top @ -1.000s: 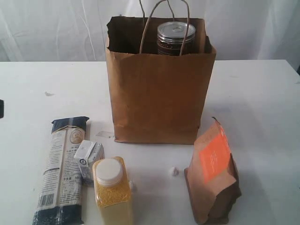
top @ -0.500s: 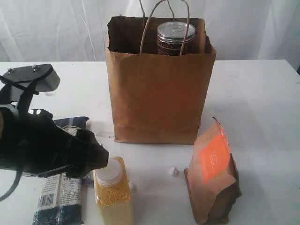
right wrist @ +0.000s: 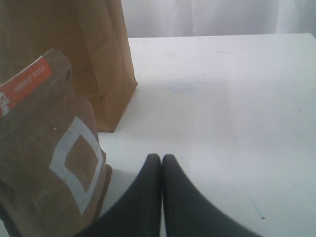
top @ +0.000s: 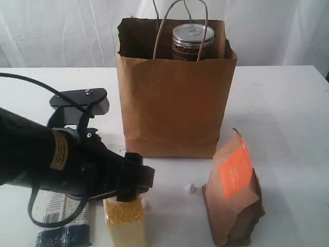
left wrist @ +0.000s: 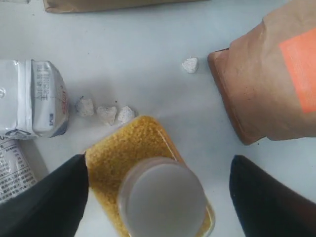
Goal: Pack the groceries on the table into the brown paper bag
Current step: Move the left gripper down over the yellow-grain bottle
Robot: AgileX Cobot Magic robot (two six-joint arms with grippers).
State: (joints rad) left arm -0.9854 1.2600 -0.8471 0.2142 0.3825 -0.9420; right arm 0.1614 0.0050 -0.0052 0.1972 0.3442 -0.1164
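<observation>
The brown paper bag (top: 175, 92) stands upright at the back of the table (top: 288, 113), with a silver-topped tin (top: 192, 41) showing inside it. My left gripper (left wrist: 159, 165) hangs open above the yellow-grain jar (left wrist: 148, 148), one finger on each side of its white cap and neither touching. In the exterior view the left arm hides the cap and the white carton (left wrist: 32, 98). The pasta packet (top: 61, 221) lies at the front left. The orange-labelled pouch (top: 234, 190) stands at the front right. My right gripper (right wrist: 161, 159) is shut and empty beside that pouch (right wrist: 44, 158).
Small white crumbs (left wrist: 106, 113) lie between the carton and the jar, and one more (top: 191, 188) sits between the jar and the pouch. A white curtain hangs behind the table.
The left arm has come in from the left and now hangs over the jar, hiding the carton. Its jaws have spread wide. Nothing on the table has moved.
</observation>
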